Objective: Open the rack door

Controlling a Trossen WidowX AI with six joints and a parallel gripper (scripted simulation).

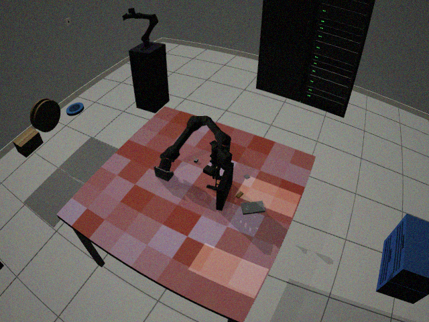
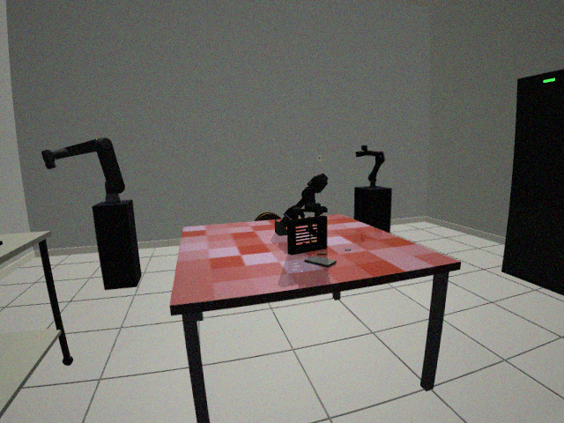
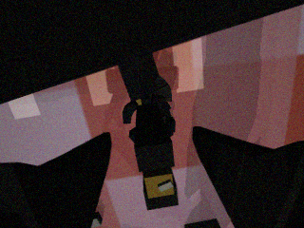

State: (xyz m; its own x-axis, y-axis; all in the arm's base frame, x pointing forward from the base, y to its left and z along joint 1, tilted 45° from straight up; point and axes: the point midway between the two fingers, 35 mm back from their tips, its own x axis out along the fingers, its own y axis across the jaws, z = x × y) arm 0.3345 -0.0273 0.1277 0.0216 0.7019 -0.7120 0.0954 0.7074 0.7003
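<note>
The dark rack frame point(image 1: 224, 195) point(image 2: 292, 237) stands upright on the checkered red table point(image 1: 138, 245) point(image 2: 236, 286). Red table colour shows through slats inside it in the exterior view. The door's exact angle cannot be told. A dark handle point(image 3: 154, 157) with a yellow end face lies between the two fingers in the wrist view. A dark bar point(image 1: 211, 187) sticks out from the frame towards the arm. My gripper point(image 3: 152, 135) point(image 1: 216, 176) is open, one finger on each side of the handle, with gaps at both sides. Handle contact is not visible.
A grey slab point(image 1: 253, 207) point(image 2: 320, 261) and a small brown block point(image 1: 239, 194) point(image 2: 322, 254) lie beyond the frame. Small grey pieces lie on the table, one point(image 1: 247, 176) point(image 2: 347, 249) near the frame and another point(image 1: 196, 160) by the arm.
</note>
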